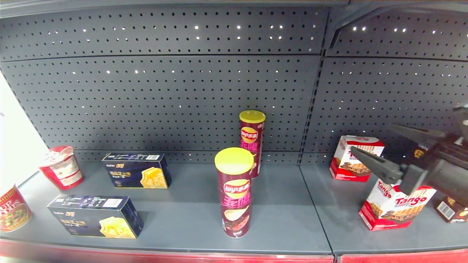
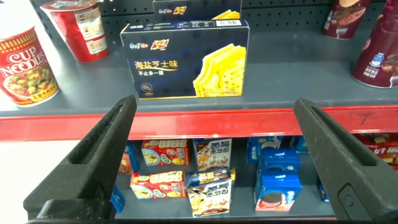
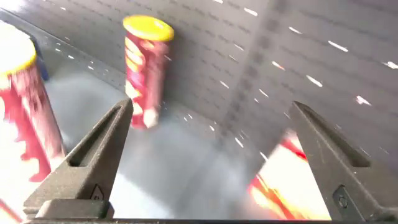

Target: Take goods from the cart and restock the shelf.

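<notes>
Jaws wide apart on both arms, nothing held. I see right gripper [image 1: 372, 138] over the front wafer box [image 1: 391, 213] on the shelf [image 1: 340, 204], right bay; left gripper [image 2: 214, 102] faces the front cracker box [image 2: 186, 59] at shelf edge, not touching it.

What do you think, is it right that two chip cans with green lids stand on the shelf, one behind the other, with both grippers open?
No: the head view shows yellow lids, not green. The two chip cans stand on the shelf, one behind the other, left gripper and right gripper open.
</notes>
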